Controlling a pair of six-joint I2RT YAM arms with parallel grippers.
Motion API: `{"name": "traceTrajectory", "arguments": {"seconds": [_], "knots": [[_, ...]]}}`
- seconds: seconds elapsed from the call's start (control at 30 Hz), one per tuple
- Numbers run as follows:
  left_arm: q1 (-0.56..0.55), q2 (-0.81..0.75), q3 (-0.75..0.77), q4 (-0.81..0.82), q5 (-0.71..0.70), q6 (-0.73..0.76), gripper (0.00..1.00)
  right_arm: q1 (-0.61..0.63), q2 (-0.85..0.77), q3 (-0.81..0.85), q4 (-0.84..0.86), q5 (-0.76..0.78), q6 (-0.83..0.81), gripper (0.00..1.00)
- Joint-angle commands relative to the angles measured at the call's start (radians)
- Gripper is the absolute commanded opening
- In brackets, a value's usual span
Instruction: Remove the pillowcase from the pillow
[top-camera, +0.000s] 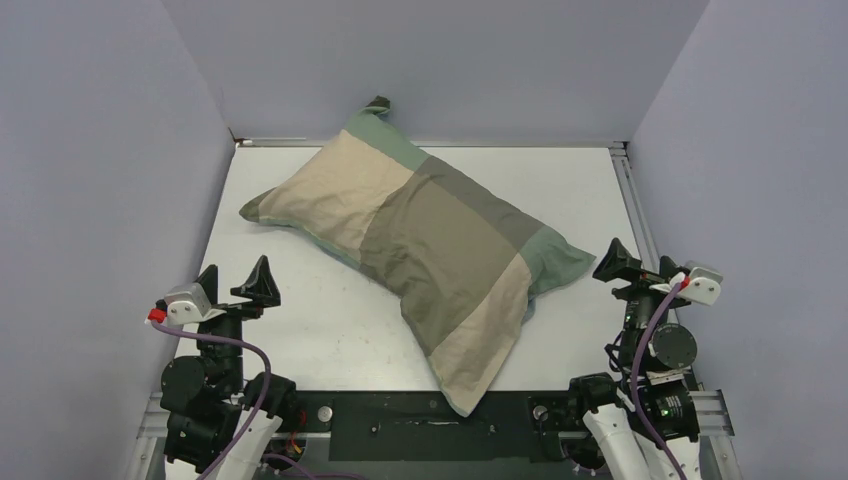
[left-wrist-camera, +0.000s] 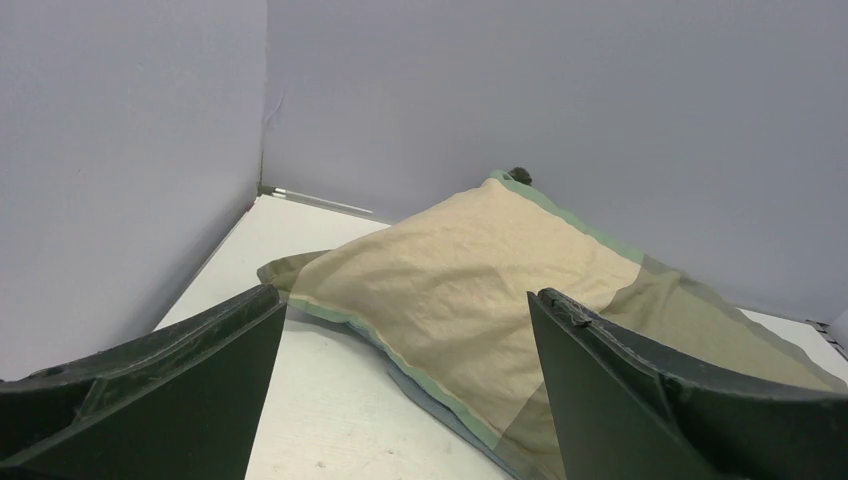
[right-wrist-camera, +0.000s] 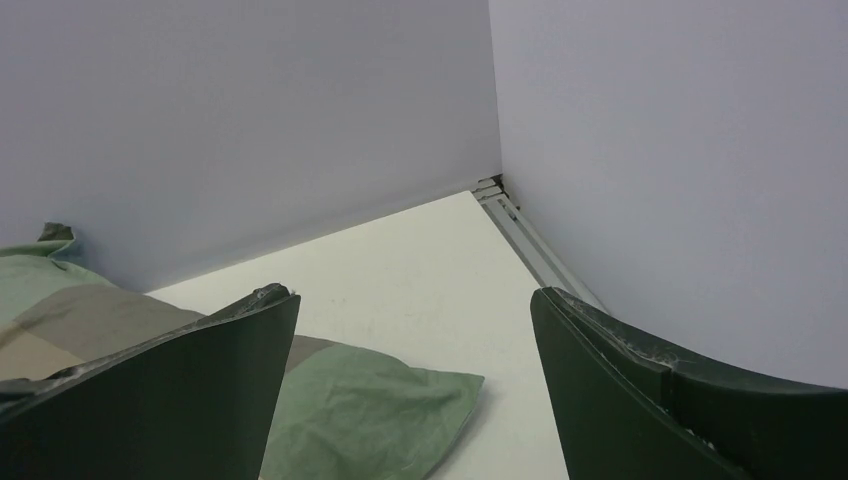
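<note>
**Fig. Pillowcase (top-camera: 420, 235) laid patchwork face up on the white table (top-camera: 300, 330), between two arms whose pincers are both spread apart.**

The pillowcase is laid diagonally, from the far left of the table towards the near middle. It is filled out plump, and the pillow within is covered on every visible side. Its far corner is raised against the back wall, and its near beige corner is carried over the table's near edge onto the black base rail (top-camera: 400, 415). The left gripper (top-camera: 235, 282) is held wide and grips nothing. It is set near the left of the cloth, with bare table between them. The right gripper (top-camera: 640, 265) is likewise held wide and grips nothing. The sage-green right corner of the pillowcase is found just beside its left finger, though contact cannot be made out.
</note>
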Motion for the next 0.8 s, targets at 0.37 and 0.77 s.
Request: {"name": "traceTrajectory", "arguments": {"seconds": [0.37, 0.77], "knots": [[-0.009, -0.033, 0.009, 0.05, 0.003, -0.012, 0.96, -0.001, 0.2, 0.067, -0.029, -0.055, 0.097, 0.9], [-0.04, -0.089, 0.008, 0.043, -0.003, -0.012, 0.96, -0.002, 0.85, 0.382, -0.213, -0.294, 0.245, 0.9]]}}
